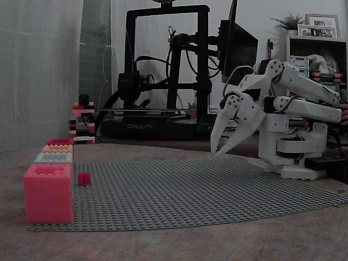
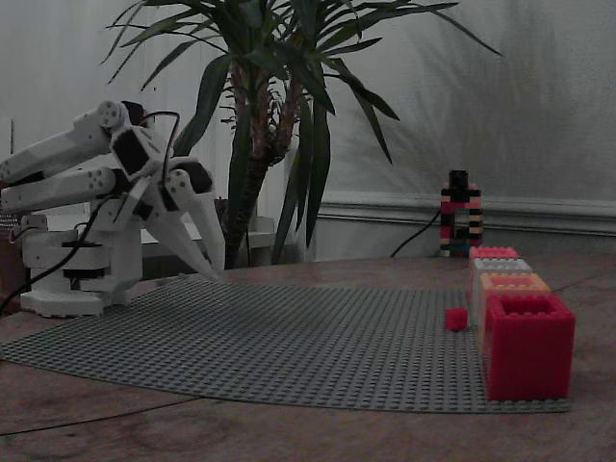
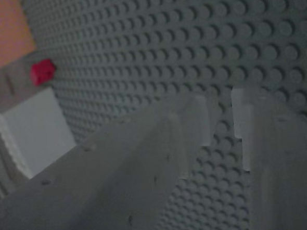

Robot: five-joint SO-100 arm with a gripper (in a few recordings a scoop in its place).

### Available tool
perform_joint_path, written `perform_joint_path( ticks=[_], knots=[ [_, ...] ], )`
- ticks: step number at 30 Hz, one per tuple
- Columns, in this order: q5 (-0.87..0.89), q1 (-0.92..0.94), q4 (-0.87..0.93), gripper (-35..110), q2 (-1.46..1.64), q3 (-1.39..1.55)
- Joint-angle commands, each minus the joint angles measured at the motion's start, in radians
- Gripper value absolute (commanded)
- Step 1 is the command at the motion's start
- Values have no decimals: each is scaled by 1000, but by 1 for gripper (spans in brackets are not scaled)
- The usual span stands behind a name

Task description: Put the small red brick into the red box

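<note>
The small red brick (image 1: 84, 178) (image 2: 455, 318) lies on the grey studded baseplate (image 1: 190, 190) beside a row of boxes. In the wrist view the small red brick (image 3: 42, 71) sits far left, at the seam between the orange and grey boxes. The red box (image 1: 60, 141) (image 2: 527, 345) is the end box of that row, next to the orange one. My gripper (image 1: 217, 152) (image 2: 214, 276) (image 3: 220, 105) hangs just above the plate's opposite edge, far from the brick. Its fingers are nearly together at the tips with nothing between them.
The row also holds an orange box (image 1: 57, 148) (image 2: 513, 282) (image 3: 2, 30), a grey box (image 1: 53, 157) (image 2: 501, 265) (image 3: 34, 132) and a pink-red box (image 1: 48, 193) (image 2: 494, 252). Red-and-black brick stacks (image 1: 81, 122) (image 2: 460, 214) stand beyond the plate. A 3D printer (image 1: 166, 70) and a plant (image 2: 274, 115) stand behind.
</note>
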Motion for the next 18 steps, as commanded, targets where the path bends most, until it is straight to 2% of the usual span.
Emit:
perform_joint_path(
  ticks=[1, 15, 18],
  knots=[
    [-3, -11, 21, 0, 11, 0],
    [-5, -11, 21, 0, 11, 0],
    [40, -11, -28, 0, -8, -5]
  ],
)
